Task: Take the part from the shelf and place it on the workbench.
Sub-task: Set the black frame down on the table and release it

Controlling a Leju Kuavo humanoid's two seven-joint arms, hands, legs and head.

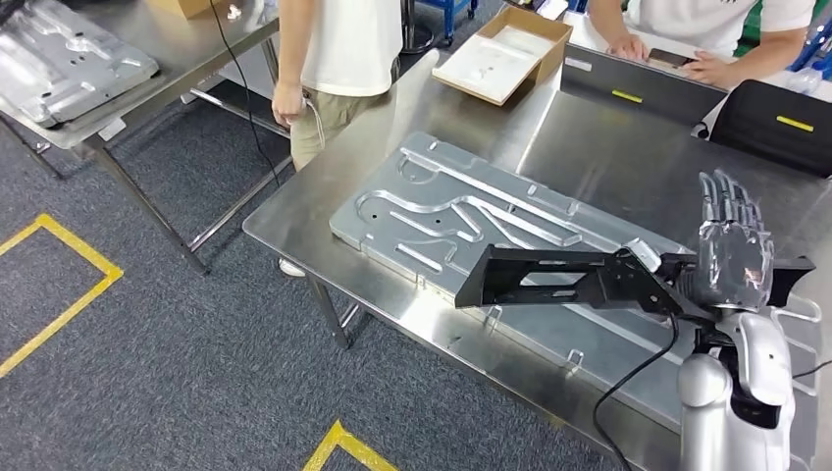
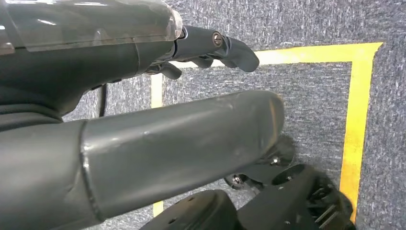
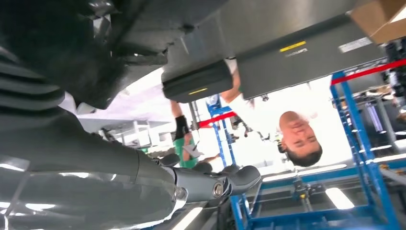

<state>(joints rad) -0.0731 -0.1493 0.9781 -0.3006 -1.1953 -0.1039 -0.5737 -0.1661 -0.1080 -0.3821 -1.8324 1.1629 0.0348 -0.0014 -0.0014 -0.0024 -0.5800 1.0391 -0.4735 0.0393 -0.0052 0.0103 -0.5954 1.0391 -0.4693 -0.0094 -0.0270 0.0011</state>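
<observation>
Right robot hand (image 1: 731,245), fingers spread and empty, hovered over my worktop (image 1: 628,147); the part (image 1: 461,221) lay at nine o'clock, long axis ten-to-four.

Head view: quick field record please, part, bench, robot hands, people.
part: large flat grey machined metal plate with grooves, lying flat on the workbench
workbench: stainless steel table, also carries an open cardboard box and a dark flat panel and a black case
right robot hand: fingers spread and extended above the plate's right end, holding nothing
left robot hand: hanging over grey carpet with yellow floor tape, holding nothing
second plate: similar grey metal plate on another table
people: one standing beside the bench, one behind the dark panel
</observation>
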